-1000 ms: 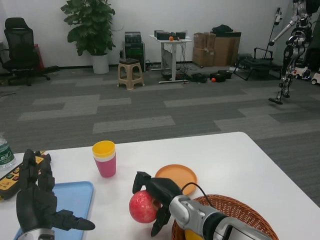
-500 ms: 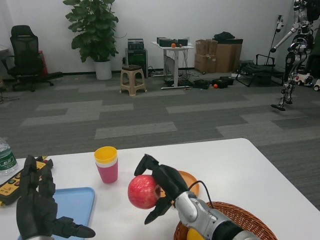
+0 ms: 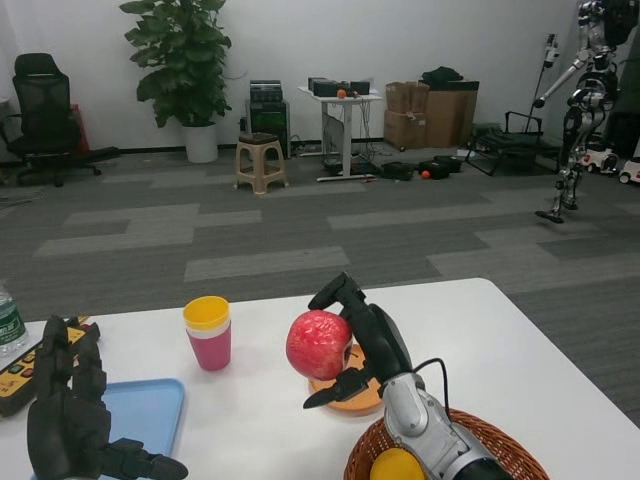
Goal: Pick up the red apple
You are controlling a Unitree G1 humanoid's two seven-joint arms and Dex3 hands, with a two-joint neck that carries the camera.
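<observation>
Lower left of frame: left robot hand (image 3: 70, 425) idle, fingers spread, holding nothing, over blue tray (image 3: 150, 410). Lower right: wicker basket (image 3: 480, 440). Centre: right robot hand (image 3: 365, 335) wrapped around red apple (image 3: 318, 344), held above tabletop (image 3: 500, 340) and orange plate (image 3: 345, 395), probably to clear it. Yellow-and-pink cups (image 3: 209, 332) behind.

grey carpet (image 3: 300, 230), white wall (image 3: 300, 40), potted plant (image 3: 180, 60)

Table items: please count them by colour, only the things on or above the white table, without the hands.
Red: 1, the red apple that the right hand holds
Yellow: 3, top cup; round thing in the basket; yellow-and-black device
Pink: 1, lower cup
Orange: 1, plate
Blue: 1, tray
Brown: 1, basket
White: 1, middle cup
Clear: 1, bottle
Total: 10
</observation>
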